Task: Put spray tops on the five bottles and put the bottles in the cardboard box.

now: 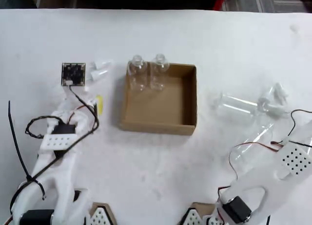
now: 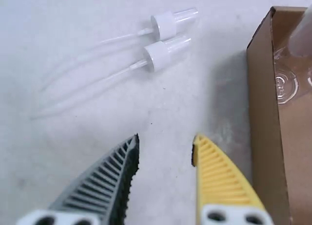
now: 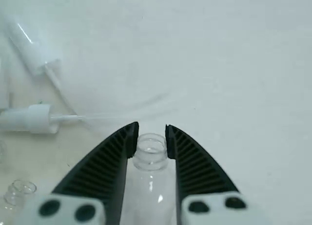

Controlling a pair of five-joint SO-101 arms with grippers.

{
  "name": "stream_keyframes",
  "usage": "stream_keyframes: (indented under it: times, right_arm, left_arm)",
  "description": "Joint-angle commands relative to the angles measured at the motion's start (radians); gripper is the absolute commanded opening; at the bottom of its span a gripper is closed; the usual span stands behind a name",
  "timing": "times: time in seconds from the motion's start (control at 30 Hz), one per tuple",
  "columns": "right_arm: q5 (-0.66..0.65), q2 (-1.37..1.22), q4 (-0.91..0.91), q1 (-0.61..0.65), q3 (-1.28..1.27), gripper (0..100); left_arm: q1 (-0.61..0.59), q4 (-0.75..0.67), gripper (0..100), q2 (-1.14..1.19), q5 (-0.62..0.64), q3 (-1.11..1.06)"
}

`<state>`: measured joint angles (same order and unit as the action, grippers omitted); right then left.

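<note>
Left gripper [image 2: 165, 140]: open and holding nothing. Its grey finger [image 2: 105, 181] and yellow finger [image 2: 217, 176] are spread apart above the white table [image 1: 195, 35], just beside the outer wall of the cardboard box [image 1: 158, 126].
Right gripper [image 3: 151, 130]: its black fingers are closed on the neck of a clear bottle [image 3: 148, 178]. The bottle's mouth is open and points away from the wrist.
Cardboard box: it sits open-topped at the middle of the table, between the two arms.
Boxed bottles: two clear bottles, one [image 1: 136, 71] and the other [image 1: 159, 69], stand upright side by side against the box's far wall.
Near spray tops: two white spray tops, one [image 2: 163, 52] and the other [image 2: 170, 20], lie next to each other on the table. Their thin dip tubes trail out the same way. They lie beyond the left gripper's fingertips, apart from them, near the box's far corner.
Lying bottle [image 1: 236, 104]: a clear bottle on its side on the table, to the right of the box and apart from it.
Far spray tops: a white top [image 3: 29, 119] lies flat with its dip tube running toward the right gripper. A second top [image 3: 34, 52] lies farther off on the table.
Spare bottle neck [image 3: 19, 188]: the open neck of another clear bottle lies beside the right gripper's finger.
</note>
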<state>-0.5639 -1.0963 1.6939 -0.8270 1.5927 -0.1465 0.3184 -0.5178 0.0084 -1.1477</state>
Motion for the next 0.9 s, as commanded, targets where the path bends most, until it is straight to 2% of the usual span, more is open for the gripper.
stream_keyframes:
  times: [0.0,0.1,0.2,0.3,0.4,0.63,0.73,0.87]
  right_arm:
    - [-0.003,0.216,0.033,0.012,0.061,1.5]
    - [-0.002,0.329,0.035,0.012,0.061,1.5]
    - [0.066,0.443,0.038,0.01,0.06,1.5]
    - [0.123,0.572,0.039,0.019,0.0,1.5]
    - [0.138,0.742,0.039,0.065,-0.184,1.5]
    - [0.143,1.184,0.031,0.28,-0.74,1.6]
    - [0.186,1.337,0.027,0.397,-0.856,1.6]
    - [0.264,1.478,-0.01,0.539,-0.942,1.6]
  left_arm:
    - [0.004,-0.025,17,-0.01,0.009,0.008]
    - [-0.005,-0.015,17,-0.012,0.011,0.012]
    - [-0.031,0.005,17,-0.013,0.011,0.023]
    - [-0.042,0.095,17,-0.013,0.017,0.066]
    - [-0.042,0.199,17,-0.013,0.018,0.12]
    - [-0.076,0.422,17,-0.094,0.018,0.244]
    - [-0.077,0.491,17,-0.259,0.018,0.219]
    - [-0.064,0.511,17,-0.552,0.012,0.106]
